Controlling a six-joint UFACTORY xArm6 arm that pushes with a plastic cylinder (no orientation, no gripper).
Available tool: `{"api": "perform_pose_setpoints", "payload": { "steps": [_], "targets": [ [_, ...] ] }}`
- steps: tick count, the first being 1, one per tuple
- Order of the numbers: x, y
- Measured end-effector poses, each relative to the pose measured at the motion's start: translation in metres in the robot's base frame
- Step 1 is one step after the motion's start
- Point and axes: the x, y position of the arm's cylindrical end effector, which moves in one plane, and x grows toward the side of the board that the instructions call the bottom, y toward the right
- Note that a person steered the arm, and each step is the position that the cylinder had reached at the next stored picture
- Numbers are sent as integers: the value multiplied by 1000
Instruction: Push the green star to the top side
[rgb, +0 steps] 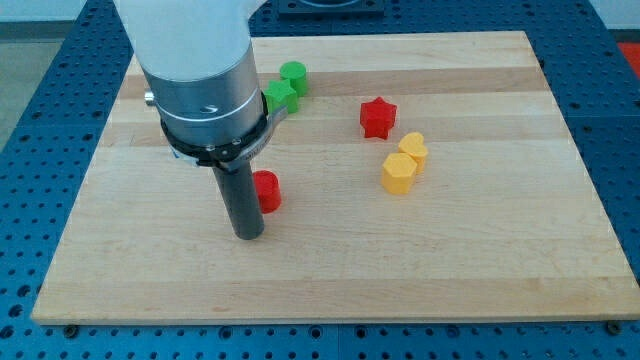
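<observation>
Camera view takes in the whole pale wooden worktop (480, 270), its grain running side to side, set on a blue perforated base (30, 120). The arm's white and grey metal housing (200, 75) fills the view's upper left, cut off by the top edge, and it covers part of the blocks behind it. No fingers are fitted, only a straight dark rod; my tip (248, 237) rests on the wood just below and to the left of a red block (267, 191), whose left side the rod hides, so its shape is hard to tell.

Six blocks show, all matte and solid-coloured. Two are green: the green star (279, 96), just right of the housing, lies near the view's top, touching a round green block (294, 76) just above it. Two are red: the one by the rod and a red star (378, 117) toward the middle. Two are yellow, touching each other: a yellow hexagon (398, 173) and a smaller yellow block (413, 147) above it, of unclear shape, just below the red star.
</observation>
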Motion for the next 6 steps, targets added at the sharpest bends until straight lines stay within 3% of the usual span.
{"api": "perform_pose_setpoints", "payload": {
  "steps": [6],
  "targets": [
    [-61, 3]
  ]
}}
